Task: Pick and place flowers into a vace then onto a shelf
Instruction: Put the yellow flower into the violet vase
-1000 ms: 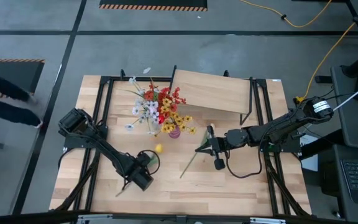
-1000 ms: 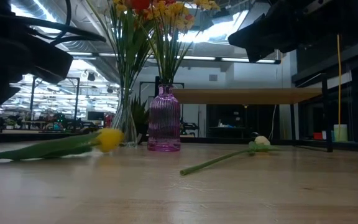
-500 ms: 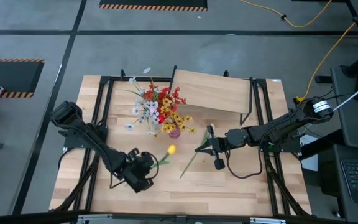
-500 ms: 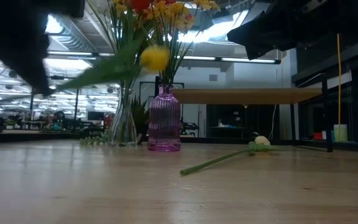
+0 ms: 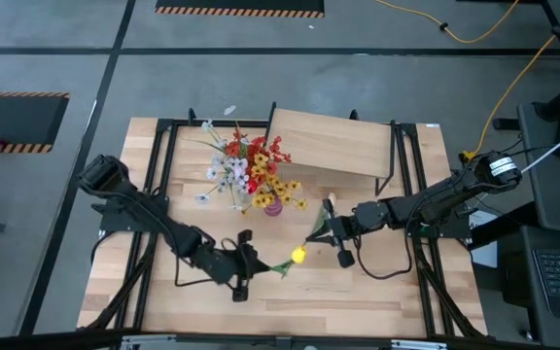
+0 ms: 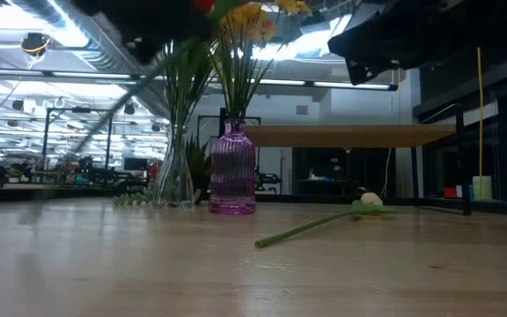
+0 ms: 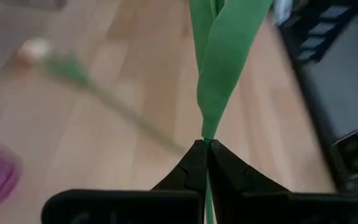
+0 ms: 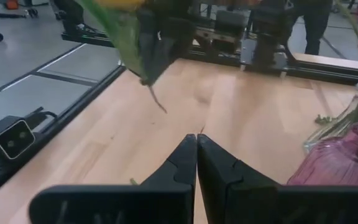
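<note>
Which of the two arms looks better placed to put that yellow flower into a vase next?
Probably the left. The left gripper is shut on the yellow flower, lifted off the table near the pink vase. The right gripper is shut, holds nothing, and hovers by a white-tipped flower lying on the table.

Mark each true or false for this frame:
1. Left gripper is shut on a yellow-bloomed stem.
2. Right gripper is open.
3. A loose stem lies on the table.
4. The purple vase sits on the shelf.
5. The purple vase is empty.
1. True. The left gripper is pinched on the yellow flower, held off the table.
2. False. The right gripper has its fingers together, holding nothing.
3. True. A white-tipped stem lies flat on the tabletop.
4. False. The purple vase stands on the tabletop beside the shelf.
5. False. It holds flowers.
</note>
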Controlling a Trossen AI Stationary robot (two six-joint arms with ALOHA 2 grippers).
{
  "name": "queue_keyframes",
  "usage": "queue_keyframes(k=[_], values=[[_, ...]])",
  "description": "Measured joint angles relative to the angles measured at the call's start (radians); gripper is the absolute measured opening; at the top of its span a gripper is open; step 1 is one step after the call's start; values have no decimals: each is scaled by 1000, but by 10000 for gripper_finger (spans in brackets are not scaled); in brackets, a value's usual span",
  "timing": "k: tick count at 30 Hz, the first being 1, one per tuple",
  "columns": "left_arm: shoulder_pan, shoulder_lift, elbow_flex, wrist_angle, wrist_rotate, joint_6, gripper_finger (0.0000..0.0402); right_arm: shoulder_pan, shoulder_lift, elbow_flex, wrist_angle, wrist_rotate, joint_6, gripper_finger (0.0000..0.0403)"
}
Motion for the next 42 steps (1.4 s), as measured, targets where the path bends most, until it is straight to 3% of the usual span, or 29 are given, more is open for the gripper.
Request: queue_keyframes(k=[3, 10, 15, 20, 33, 42], values=[[42, -1, -100, 286, 85, 101, 2, 12, 0, 0, 0, 0, -3, 17], [120, -1, -260, 653, 81, 257, 2, 72, 0, 0, 76, 1, -55, 17], [138, -1, -265, 710, 82, 380, 2, 79, -1, 0, 114, 2, -36, 17], [150, -1, -265, 708, 69, 391, 2, 78, -1, 0, 118, 3, -26, 24], [208, 0, -264, 845, 76, 477, 2, 38, 0, 0, 208, 4, -49, 141], [239, 0, -263, 863, 138, 505, 2, -27, 18, 0, 255, 5, 31, 157]])
